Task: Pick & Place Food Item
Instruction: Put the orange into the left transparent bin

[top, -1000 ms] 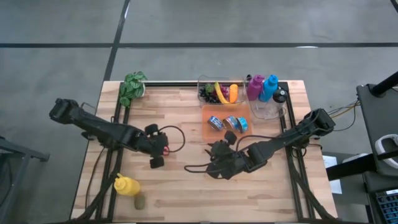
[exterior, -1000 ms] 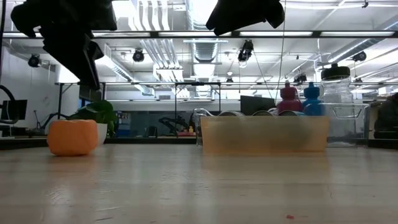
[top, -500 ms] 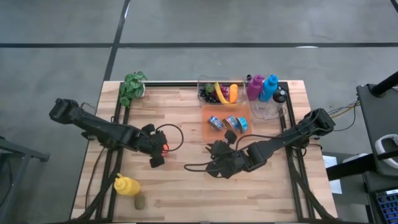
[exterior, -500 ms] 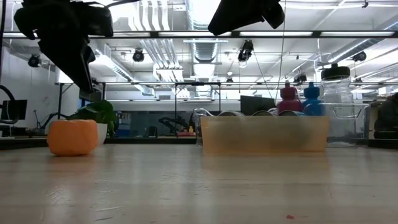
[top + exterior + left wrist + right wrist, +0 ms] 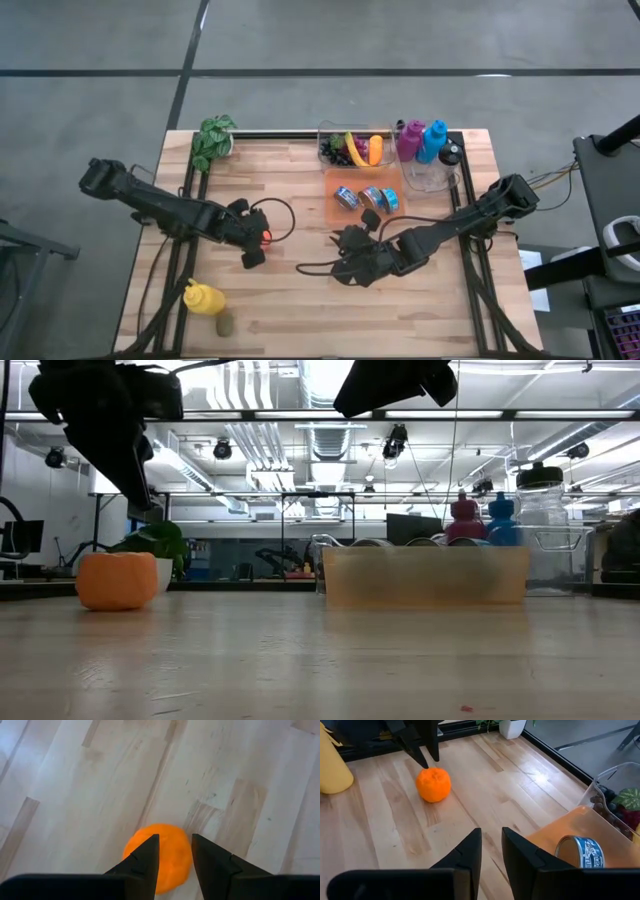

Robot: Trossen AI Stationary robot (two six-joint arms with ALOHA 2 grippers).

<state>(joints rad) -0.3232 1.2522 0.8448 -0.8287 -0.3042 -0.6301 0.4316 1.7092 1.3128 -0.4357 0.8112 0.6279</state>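
While the orange [image 5: 433, 784] sits free on the tabletop [image 5: 300, 300], the left tool [image 5: 173, 851] hovers directly above it with fingers apart, so the approach is in hand and lowering to clamp comes next; the right tool [image 5: 490, 841] waits mid-tabletop, slightly parted.

One orange [image 5: 433, 784] at about 9 o'clock on the table; three cans [image 5: 364, 197] in one orange bin [image 5: 333, 206] around 1 o'clock; two bottles, magenta [image 5: 409, 139] and blue [image 5: 433, 139], up at 2. One yellow mustard bottle [image 5: 202, 297] at 7; one potted plant [image 5: 213, 140] at 11; two robot arms.
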